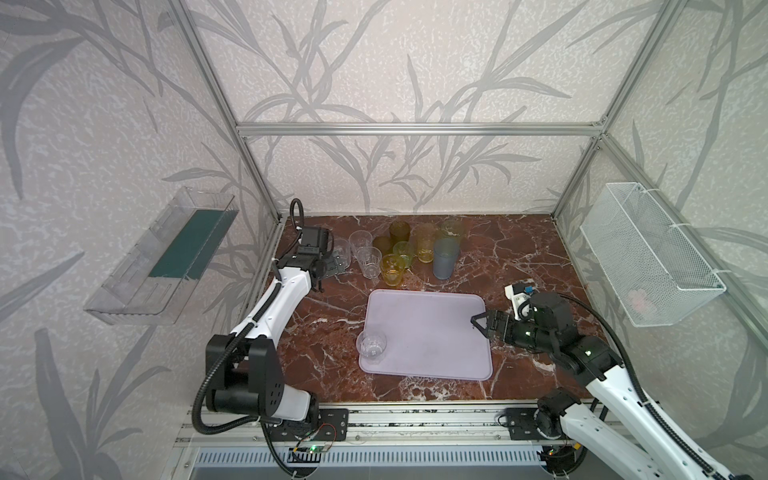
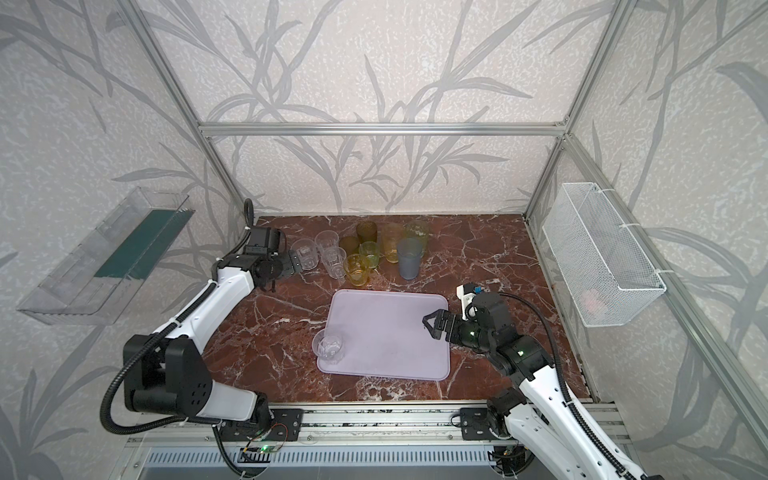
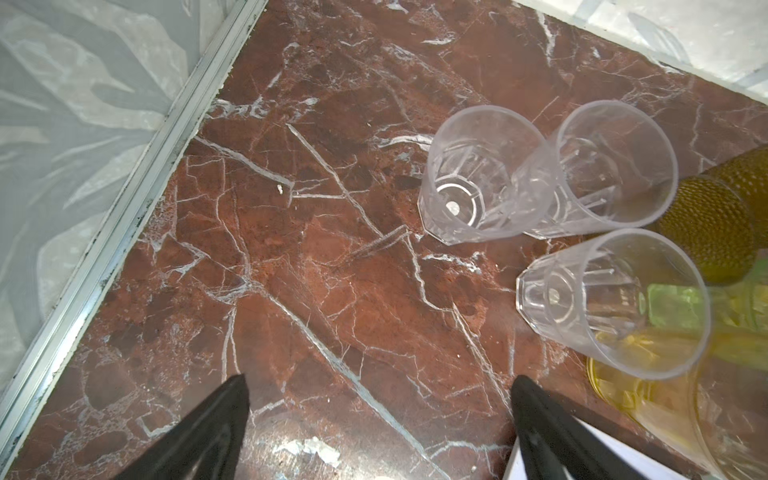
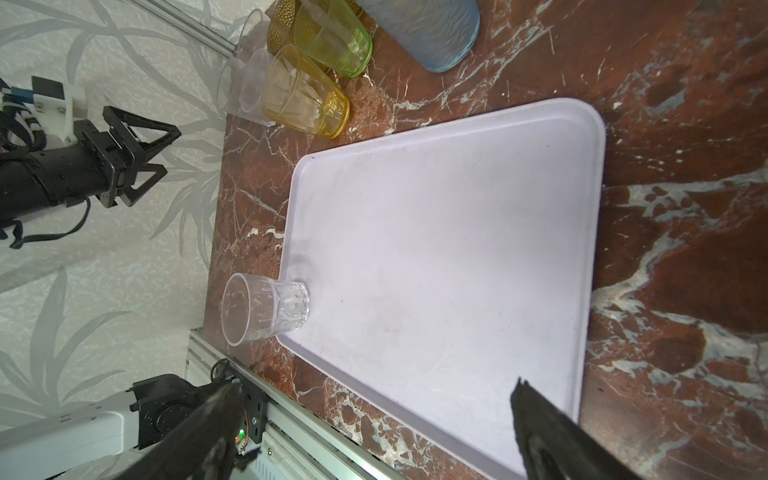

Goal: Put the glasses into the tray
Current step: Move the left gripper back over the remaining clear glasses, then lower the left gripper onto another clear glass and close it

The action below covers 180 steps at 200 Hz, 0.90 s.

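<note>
Left gripper jaws wide apart, empty, past tray far-left corner, beside clear tumblers. One clear glass upright inside tray, near-left corner: first one home. Ten glasses bunched just beyond tray far edge, all waiting. Right gripper spread, empty, over tray right rim

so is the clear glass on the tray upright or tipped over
Upright: the clear glass stands with its open mouth up and its base flat on the tray, at the tray's near left corner.
</note>
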Each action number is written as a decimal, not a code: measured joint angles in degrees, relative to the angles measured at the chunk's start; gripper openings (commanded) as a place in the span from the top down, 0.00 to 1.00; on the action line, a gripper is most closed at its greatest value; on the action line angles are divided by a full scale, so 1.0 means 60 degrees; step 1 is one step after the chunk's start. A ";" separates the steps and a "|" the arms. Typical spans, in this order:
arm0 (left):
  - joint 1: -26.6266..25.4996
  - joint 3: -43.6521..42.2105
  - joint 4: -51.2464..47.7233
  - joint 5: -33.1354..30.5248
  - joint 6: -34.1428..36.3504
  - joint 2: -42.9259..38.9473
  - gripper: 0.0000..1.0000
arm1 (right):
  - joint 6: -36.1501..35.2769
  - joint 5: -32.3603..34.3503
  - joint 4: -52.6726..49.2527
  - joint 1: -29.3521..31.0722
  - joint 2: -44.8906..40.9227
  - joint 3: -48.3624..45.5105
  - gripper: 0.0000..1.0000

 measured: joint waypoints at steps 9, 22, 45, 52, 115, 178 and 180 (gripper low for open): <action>0.0102 0.0076 0.0058 0.0025 0.0007 0.0142 0.04 | -0.0066 0.0051 -0.0007 -0.0022 0.0157 0.0073 0.01; 0.0259 0.0171 0.0138 0.0062 0.0011 0.0357 0.04 | -0.0131 0.0120 -0.0004 -0.0055 0.0368 0.0229 0.01; 0.0506 0.0586 0.0098 0.0066 0.0047 0.0874 0.04 | -0.0251 0.0331 -0.0040 -0.0066 0.0572 0.0572 0.01; 0.0608 0.0794 0.0087 0.0055 0.0044 0.1126 0.03 | -0.0284 0.0408 -0.0062 -0.0069 0.0576 0.0634 0.01; 0.1089 0.1566 -0.0288 0.0131 0.0029 0.2142 0.08 | -0.0073 0.0433 0.0073 -0.0080 0.0466 0.0452 0.01; 0.1089 0.1676 0.0102 0.0936 0.0186 0.2532 0.28 | 0.0331 0.0306 0.0197 -0.0087 0.0492 0.0313 0.01; 0.1089 0.1705 0.0102 0.0965 0.0200 0.2583 0.28 | 0.0342 0.0302 0.0197 -0.0087 0.0492 0.0313 0.01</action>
